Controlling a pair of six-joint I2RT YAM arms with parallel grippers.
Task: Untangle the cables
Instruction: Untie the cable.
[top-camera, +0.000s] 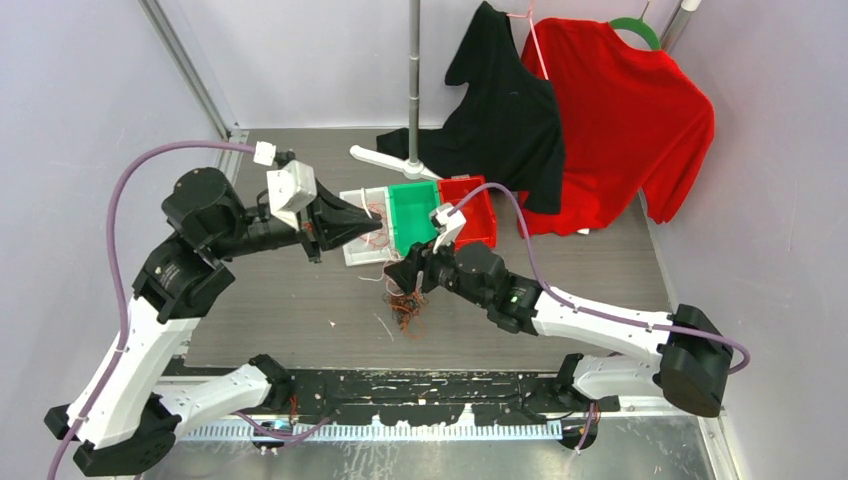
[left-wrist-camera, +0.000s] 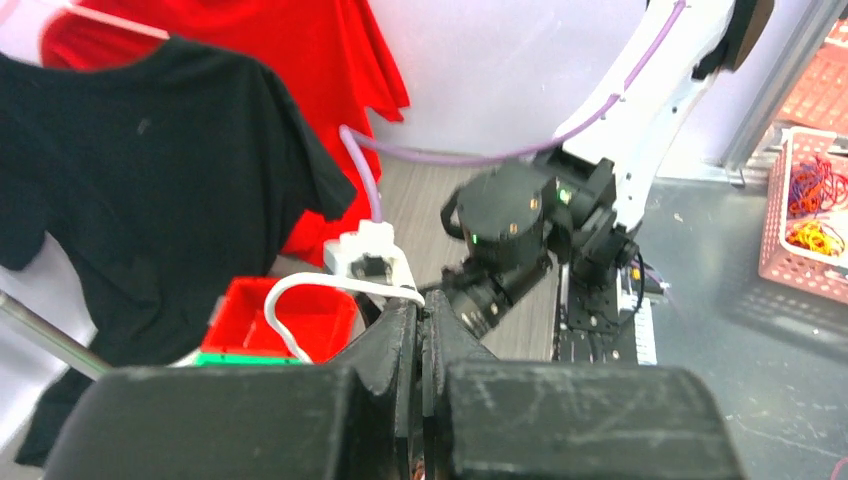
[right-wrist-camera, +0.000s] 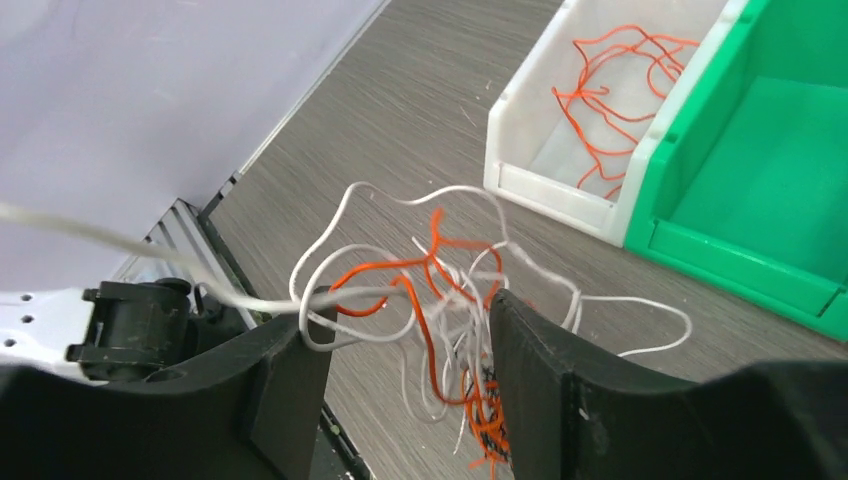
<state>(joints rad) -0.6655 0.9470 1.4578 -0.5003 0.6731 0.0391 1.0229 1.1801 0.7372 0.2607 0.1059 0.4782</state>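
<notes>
Cables (top-camera: 405, 308) are lying mostly as one knotted clump of orange, white and black strands on the desk (top-camera: 300, 300), just near of the white bin (top-camera: 365, 258) and about midway between the two arms.

Progress is being judged as early. One orange strand (right-wrist-camera: 600, 90) is lying apart inside the white bin, which counts as separated. The bulk is sitting tangled: in the right wrist view, white loops and orange runs are crossing one another many times, with a darker knot at the lower end. A short white piece (top-camera: 383, 322) is lying on the desk just left of the clump; whether it is attached cannot be told. Most of the separating is therefore left to do.

The right end effector (right-wrist-camera: 400, 330) is standing spread and hanging directly over the clump, its fingers (right-wrist-camera: 540, 370) flanking the upper loops. Strands are passing through the gap; nothing is being pinched.

The left end effector (left-wrist-camera: 420, 320) is showing pressed together, raised over the white bin, left and far of the clump and apart from it. Whether a strand is caught in it cannot be told. One blurred white strand is running out of the clump toward the left of the right wrist view; its far end is not showing.
</notes>
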